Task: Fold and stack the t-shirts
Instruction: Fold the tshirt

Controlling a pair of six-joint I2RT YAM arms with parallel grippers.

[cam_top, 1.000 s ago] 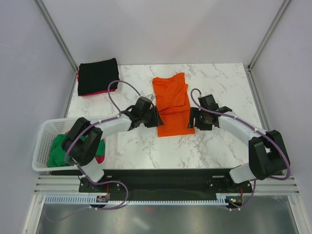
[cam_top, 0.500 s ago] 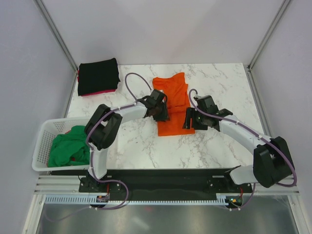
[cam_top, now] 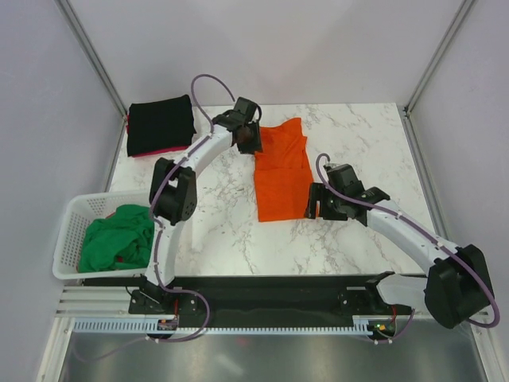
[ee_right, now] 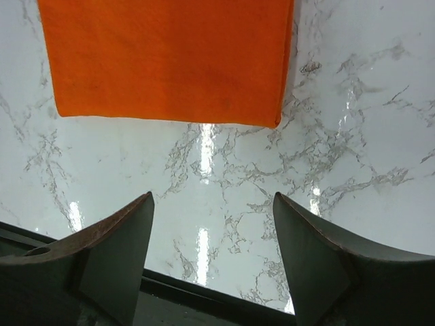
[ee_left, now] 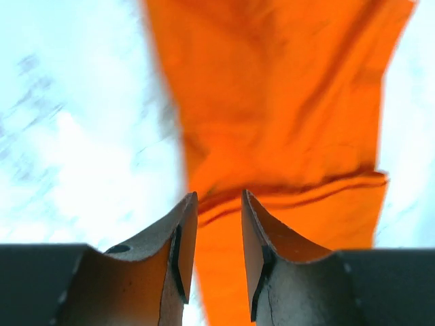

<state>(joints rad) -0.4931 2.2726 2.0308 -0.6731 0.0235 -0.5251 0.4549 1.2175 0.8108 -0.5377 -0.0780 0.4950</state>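
The orange t-shirt lies flat on the marble table as a long folded strip. My left gripper is at its far left corner. In the left wrist view my left gripper has a narrow gap between its fingers, with the orange fabric below and nothing gripped. My right gripper is by the shirt's near right corner. In the right wrist view my right gripper is wide open over bare marble, with the shirt's near edge ahead. A folded black shirt lies on a pink-red one at the far left.
A white lattice basket stands at the near left edge with a crumpled green shirt in it. Metal frame posts and grey walls close in the table at the back and sides.
My left arm has swung from the shirt's left edge up to its far left corner. My right gripper has drawn back a little toward the near right corner. The fold edge across the shirt's middle now lies straighter and a little farther back.
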